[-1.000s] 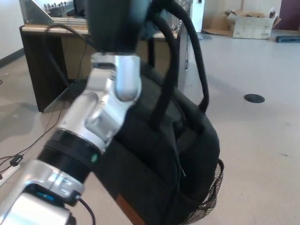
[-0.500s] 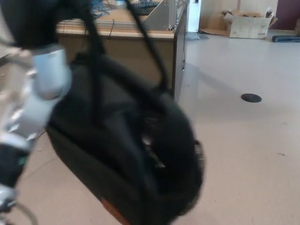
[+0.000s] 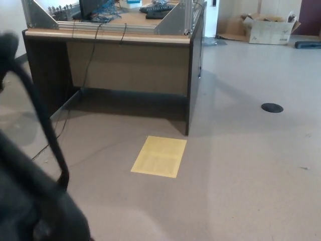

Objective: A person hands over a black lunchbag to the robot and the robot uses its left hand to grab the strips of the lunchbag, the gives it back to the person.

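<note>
The black lunchbag (image 3: pixel 30 206) fills the lower left corner of the head view, blurred and cut off by the picture's edge. One black strap (image 3: pixel 47 130) rises taut from it toward the upper left. There it meets a dark blurred shape at the left edge, my left hand (image 3: pixel 6 45), which is shut on the strap with the bag hanging below it. My right hand does not show. No person is in the picture.
A wooden desk (image 3: pixel 125 60) with metal frames and cables on top stands ahead. A yellow sheet (image 3: pixel 159 156) lies on the floor before it. A black round floor plate (image 3: pixel 272 107) is at right, a cardboard box (image 3: pixel 266 27) far back.
The bag and my left arm have swung from the middle of the picture out to the lower left. The desk front and the yellow sheet, hidden before, now show.
</note>
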Available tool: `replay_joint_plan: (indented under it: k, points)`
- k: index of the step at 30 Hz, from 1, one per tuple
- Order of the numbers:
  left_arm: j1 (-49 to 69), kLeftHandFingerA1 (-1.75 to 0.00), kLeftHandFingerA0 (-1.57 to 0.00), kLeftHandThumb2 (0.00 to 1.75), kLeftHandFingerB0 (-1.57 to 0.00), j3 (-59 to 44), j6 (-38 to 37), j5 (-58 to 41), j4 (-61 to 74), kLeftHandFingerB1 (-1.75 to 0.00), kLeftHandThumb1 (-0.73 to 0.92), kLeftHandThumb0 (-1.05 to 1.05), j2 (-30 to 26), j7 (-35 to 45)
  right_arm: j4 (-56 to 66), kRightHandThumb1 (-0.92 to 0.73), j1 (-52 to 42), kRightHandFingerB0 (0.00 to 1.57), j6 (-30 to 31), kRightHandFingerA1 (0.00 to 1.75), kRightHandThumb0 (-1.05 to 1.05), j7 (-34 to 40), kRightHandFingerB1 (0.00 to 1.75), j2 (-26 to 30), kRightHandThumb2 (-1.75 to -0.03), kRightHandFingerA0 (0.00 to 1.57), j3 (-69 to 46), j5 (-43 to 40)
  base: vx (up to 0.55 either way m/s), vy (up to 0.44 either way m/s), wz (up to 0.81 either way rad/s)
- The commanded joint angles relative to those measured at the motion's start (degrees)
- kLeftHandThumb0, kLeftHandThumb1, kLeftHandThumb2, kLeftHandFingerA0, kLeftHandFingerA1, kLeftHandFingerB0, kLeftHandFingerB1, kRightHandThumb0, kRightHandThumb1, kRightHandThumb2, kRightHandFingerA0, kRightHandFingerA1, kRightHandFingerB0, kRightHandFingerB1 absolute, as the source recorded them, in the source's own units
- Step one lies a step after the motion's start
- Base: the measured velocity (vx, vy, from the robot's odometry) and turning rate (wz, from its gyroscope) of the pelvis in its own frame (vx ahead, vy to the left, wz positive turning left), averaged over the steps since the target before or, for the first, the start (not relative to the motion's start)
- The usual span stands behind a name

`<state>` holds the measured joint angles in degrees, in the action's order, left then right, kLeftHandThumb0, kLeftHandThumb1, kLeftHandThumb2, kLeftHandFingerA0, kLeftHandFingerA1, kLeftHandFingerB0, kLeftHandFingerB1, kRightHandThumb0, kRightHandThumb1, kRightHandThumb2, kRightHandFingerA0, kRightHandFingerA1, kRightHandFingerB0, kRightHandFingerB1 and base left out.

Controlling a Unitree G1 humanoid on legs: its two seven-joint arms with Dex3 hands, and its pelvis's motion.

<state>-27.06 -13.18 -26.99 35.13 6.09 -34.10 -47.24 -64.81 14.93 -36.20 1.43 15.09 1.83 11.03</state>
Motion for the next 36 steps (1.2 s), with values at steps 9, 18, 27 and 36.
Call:
replay_joint_plan:
  k: [9,18,27,36]
  points:
    - [25.57,-1.42,-1.30,0.84,-1.12,-14.02,-10.49,-0.49,4.46,-1.32,0.38,-0.16,6.63,-2.11,-0.52,-0.81,-0.36,0.41,-1.49,0.45,-0.74,0.96,0.39,0.13,-0.64,0.45,-0.26,-0.12,0.00,0.000,0.00]
    - [34.35,-1.75,-0.98,0.57,-0.72,-16.00,-16.69,2.16,-3.13,-1.75,0.55,-0.07,10.54,-5.70,-0.40,-0.82,0.60,0.40,-0.43,0.44,-0.72,1.06,0.38,0.02,-0.65,0.44,0.03,0.22,0.00,0.000,0.00]
    - [38.03,-1.41,-1.29,0.82,-1.10,-14.25,-22.06,2.41,-5.71,-1.31,0.37,0.10,12.55,-5.80,-0.32,-0.81,0.51,0.42,-0.88,0.44,-0.71,2.19,0.39,-0.01,-0.64,0.45,0.45,0.90,0.00,0.000,0.00]
    - [35.98,-1.75,-0.97,0.59,-0.75,-14.07,-21.61,4.27,-6.11,-1.75,0.47,0.07,13.13,-5.99,-0.28,-0.81,0.39,0.42,-1.19,0.44,-0.73,1.85,0.39,-0.08,-0.64,0.46,0.02,0.32,0.00,0.000,0.00]
